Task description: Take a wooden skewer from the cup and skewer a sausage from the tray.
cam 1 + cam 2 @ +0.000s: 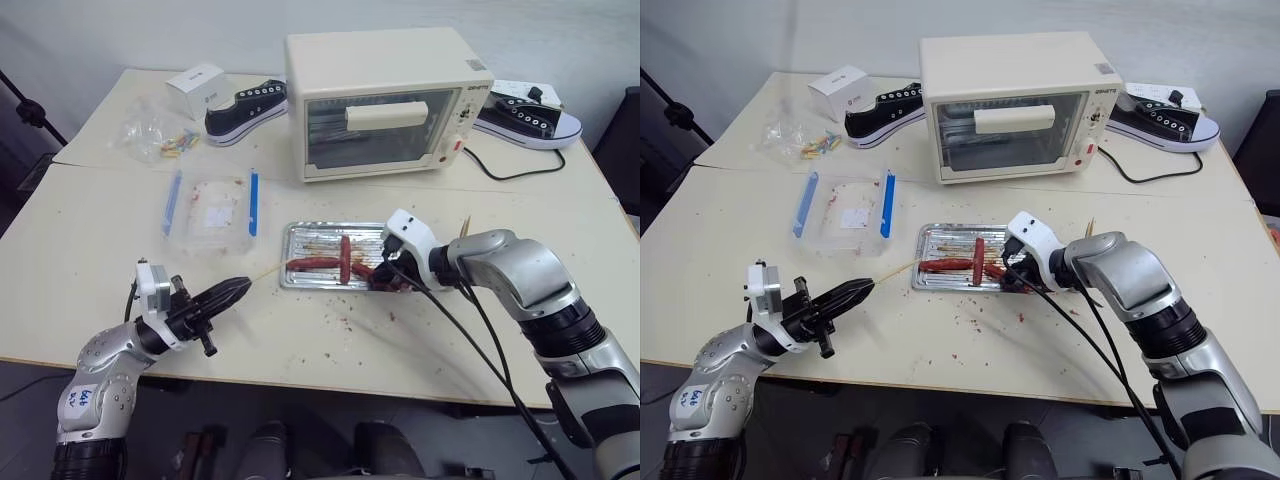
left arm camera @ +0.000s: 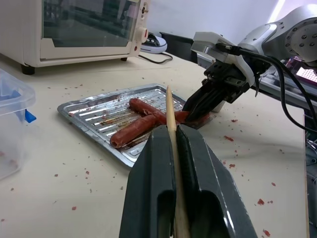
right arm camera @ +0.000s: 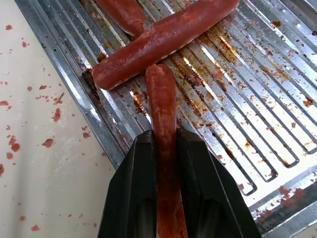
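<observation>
The tray (image 1: 300, 240) lies at mid-table with three sausages in it. Two of them cross each other (image 1: 318, 264). My right gripper (image 3: 163, 136) reaches down over the tray's right end, shut on the third sausage (image 3: 161, 94), which lies lengthwise between the fingers on the ribbed floor (image 3: 242, 69). To the left of the tray, low over the table, my left gripper (image 1: 238, 289) is shut on a wooden skewer (image 2: 170, 116). The skewer's tip points toward the tray and the sausages. The cup is hidden behind my right arm; a thin tan stick tip (image 1: 465, 225) pokes up there.
A cream toaster oven (image 1: 385, 100) stands behind the tray, its cable trailing right. A clear plastic box with blue clips (image 1: 210, 205) sits left of the tray. Two sneakers (image 1: 245, 110) (image 1: 525, 118), a white carton (image 1: 195, 88) and a plastic bag (image 1: 160, 135) line the back. Red crumbs dot the table.
</observation>
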`<action>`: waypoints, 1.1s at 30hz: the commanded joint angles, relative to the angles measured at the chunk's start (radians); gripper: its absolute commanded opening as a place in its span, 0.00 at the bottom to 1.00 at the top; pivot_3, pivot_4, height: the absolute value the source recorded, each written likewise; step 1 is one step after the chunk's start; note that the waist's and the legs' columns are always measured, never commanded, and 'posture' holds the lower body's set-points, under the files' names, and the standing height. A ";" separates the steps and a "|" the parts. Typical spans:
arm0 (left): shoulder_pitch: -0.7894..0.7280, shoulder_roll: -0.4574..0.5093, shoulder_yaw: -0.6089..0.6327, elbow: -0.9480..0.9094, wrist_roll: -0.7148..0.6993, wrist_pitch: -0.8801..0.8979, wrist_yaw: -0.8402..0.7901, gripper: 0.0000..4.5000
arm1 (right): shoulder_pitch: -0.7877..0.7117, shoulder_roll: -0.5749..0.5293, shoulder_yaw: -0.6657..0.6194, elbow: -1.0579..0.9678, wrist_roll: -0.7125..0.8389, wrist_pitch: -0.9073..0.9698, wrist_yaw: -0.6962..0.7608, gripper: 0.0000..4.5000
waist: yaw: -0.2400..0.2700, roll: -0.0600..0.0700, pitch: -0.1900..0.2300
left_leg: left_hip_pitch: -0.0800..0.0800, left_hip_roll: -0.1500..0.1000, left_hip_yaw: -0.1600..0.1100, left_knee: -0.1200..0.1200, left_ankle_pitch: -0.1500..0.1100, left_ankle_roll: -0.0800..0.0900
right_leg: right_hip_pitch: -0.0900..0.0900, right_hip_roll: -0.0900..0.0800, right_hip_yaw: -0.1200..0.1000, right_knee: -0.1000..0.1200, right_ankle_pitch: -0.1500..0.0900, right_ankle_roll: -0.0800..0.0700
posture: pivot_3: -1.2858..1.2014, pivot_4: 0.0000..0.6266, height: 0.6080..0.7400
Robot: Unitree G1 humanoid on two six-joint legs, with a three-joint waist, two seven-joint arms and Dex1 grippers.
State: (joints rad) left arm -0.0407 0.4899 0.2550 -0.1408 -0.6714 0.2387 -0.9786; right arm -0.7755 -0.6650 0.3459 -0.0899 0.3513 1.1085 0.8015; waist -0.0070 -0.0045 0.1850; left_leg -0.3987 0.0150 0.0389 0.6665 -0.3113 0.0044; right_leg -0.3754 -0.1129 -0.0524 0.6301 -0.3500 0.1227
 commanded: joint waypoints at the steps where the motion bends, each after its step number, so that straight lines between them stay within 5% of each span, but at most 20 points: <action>1: -0.008 0.003 0.002 -0.005 0.000 -0.019 -0.012 0.00 | 0.007 -0.010 -0.005 -0.042 -0.001 -0.020 0.022 0.14 | 0.000 0.000 0.000 | 0.000 0.000 0.000 0.000 0.000 0.000 | 0.000 0.000 0.000 0.000 0.000 0.000 | 0.52 0.24 1.00; 13: -0.039 0.019 -0.007 0.018 0.021 -0.026 -0.052 0.00 | 0.016 -0.111 -0.094 -0.131 0.043 -0.126 0.150 0.14 | 0.002 0.000 0.000 | 0.000 0.000 0.000 0.000 0.000 0.000 | 0.000 0.000 0.000 0.000 0.000 0.000 | 0.52 0.24 1.00; 24: -0.150 0.119 -0.099 0.025 0.055 -0.014 -0.193 0.00 | 0.111 -0.200 -0.123 -0.268 0.015 -0.610 0.424 0.14 | 0.003 0.000 0.000 | 0.000 -0.001 0.000 0.001 0.000 0.001 | 0.000 0.001 0.000 0.000 0.000 0.001 | 0.52 0.24 1.00; 33: -0.220 0.163 -0.137 -0.028 0.021 0.057 -0.238 0.00 | 0.101 -0.206 -0.122 -0.254 -0.002 -0.609 0.434 0.14 | 0.001 0.000 0.000 | 0.000 0.000 0.000 0.001 0.001 0.000 | 0.000 0.001 0.000 0.001 0.000 0.001 | 0.52 0.24 1.00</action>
State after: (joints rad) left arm -0.2543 0.6412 0.1168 -0.1207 -0.6259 0.2855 -1.2076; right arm -0.6602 -0.8556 0.2569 -0.3261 0.3527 0.5033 1.2328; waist -0.0055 -0.0045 0.1850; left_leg -0.3986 0.0147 0.0388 0.6679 -0.3107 0.0049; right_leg -0.3750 -0.1123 -0.0523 0.6307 -0.3496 0.1235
